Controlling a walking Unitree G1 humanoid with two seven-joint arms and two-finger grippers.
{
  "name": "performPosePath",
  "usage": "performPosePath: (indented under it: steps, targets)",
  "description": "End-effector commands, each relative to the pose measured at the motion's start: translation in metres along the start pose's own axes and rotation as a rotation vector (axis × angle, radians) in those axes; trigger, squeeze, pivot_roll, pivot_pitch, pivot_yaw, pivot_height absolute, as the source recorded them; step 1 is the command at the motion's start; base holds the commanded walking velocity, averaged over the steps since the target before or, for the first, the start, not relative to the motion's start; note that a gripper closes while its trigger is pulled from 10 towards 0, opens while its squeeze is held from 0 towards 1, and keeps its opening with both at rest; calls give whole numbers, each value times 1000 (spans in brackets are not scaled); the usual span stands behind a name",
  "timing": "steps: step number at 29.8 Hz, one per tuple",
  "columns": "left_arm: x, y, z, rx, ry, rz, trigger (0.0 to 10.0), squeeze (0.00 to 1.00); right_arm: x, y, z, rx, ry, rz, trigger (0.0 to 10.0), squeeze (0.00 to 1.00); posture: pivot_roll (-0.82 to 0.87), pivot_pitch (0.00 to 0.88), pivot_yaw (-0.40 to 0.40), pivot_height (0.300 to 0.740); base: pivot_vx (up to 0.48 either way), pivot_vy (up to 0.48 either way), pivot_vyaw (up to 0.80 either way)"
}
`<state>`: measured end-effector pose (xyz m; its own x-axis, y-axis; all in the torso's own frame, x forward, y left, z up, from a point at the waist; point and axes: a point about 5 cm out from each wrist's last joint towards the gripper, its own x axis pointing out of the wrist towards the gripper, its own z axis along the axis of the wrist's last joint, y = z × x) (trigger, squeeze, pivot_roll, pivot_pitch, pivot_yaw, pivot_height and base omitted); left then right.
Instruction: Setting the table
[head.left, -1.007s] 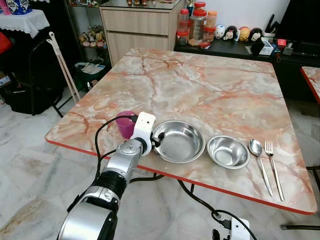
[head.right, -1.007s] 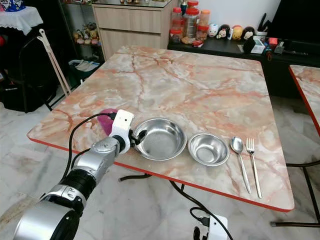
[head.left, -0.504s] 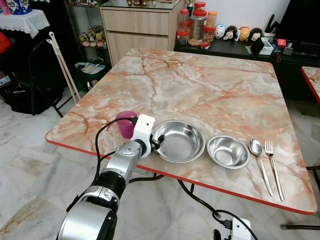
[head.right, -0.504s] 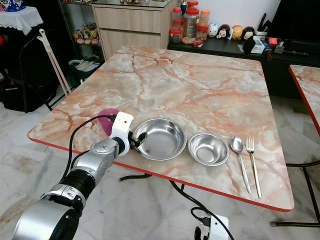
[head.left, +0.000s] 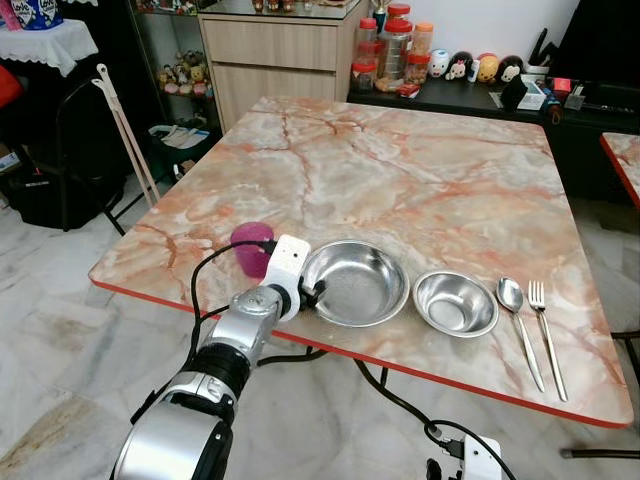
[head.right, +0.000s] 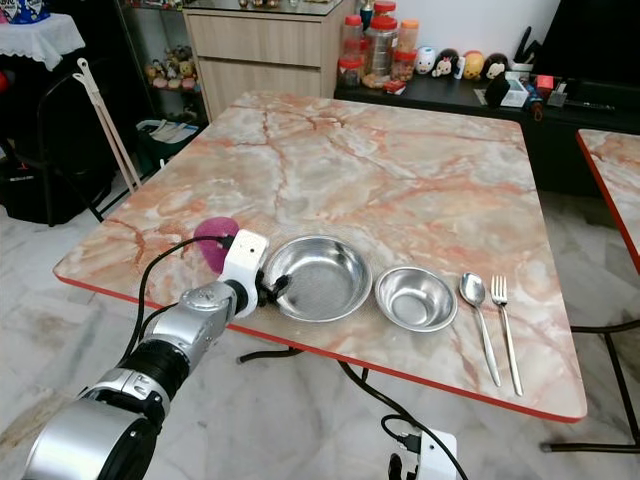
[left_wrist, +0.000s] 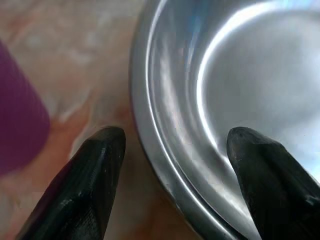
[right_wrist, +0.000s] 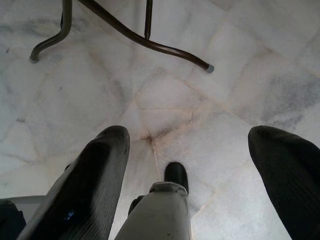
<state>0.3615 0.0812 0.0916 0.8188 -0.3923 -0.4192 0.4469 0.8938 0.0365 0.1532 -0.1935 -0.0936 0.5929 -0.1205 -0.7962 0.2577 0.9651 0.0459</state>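
Left eye view: the marble table carries a row of tableware along its near edge. The large steel bowl is the landmark. The small steel bowl sits just beside it on the right; the spoon and fork lie side by side further right, beyond the small bowl. The purple cup stands upright just left of the large bowl. The left gripper is at the large bowl's left rim, between cup and bowl.

Right eye view: same layout. The left arm reaches from the near table edge to the large bowl's rim.

Left wrist view: the jaws are spread wide and straddle the large bowl's rim without gripping it. One fingertip is outside the rim, over the table surface near the cup; the other is over the bowl's interior.

Right wrist view: the right gripper hangs idle over the tiled floor, jaws wide apart and holding nothing. A table leg crosses above.
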Motion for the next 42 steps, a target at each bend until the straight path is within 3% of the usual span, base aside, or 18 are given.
performPosePath:
  steps: [1, 6, 7, 8, 9, 10, 19, 33, 37, 42]
  targets:
    - [0, 2, -7, 40, 57, -21, 10000, 0, 0, 1, -1, 5, 2, 3, 10000, 0, -3, 0, 10, 740, 0, 0, 0]
    - [-2, 7, -8, 51, 69, -19, 10000, 0, 0, 1, -1, 10, 2, 2, 10000, 0, -5, 0, 15, 740, 0, 0, 0]
    - [-2, 8, -7, 47, 64, -15, 9255, 0, 0, 1, -1, 11, 2, 1, 10000, 0, -6, 0, 15, 740, 0, 0, 0]
    - [-2, 8, -6, 43, 60, -12, 9255, 0, 0, 1, -1, 12, 2, 1, 10000, 0, -6, 0, 15, 740, 0, 0, 0]
    - [-2, 9, -5, 37, 50, -8, 1765, 0, 0, 1, -1, 12, 2, 0, 10000, 0, -4, 0, 13, 740, 0, 0, 0]
    - [-2, 9, -3, 34, 42, -5, 0, 0, 0, 1, -1, 12, 3, 0, 10000, 0, -4, 0, 13, 740, 0, 0, 0]
    - [-4, 19, 3, -39, 4, 30, 0, 0, 0, 1, -1, 10, 3, -2, 10000, 0, 1, 0, 12, 740, 0, 0, 0]
    - [-7, 23, -1, -70, 8, 39, 0, 0, 1, 4, 1, 4, 1, 6, 10000, 0, 12, 0, 10, 740, 0, 0, 0]
    - [-7, 22, 1, -106, -5, 34, 0, 0, 1, 4, 2, 6, 0, 6, 10000, 0, 10, 0, 10, 740, 0, 0, 0]
    - [-7, 18, 10, -232, -114, 13, 0, 0, 1, 4, 2, 13, -1, 4, 10000, 0, 6, 0, 15, 740, 0, 0, 0]
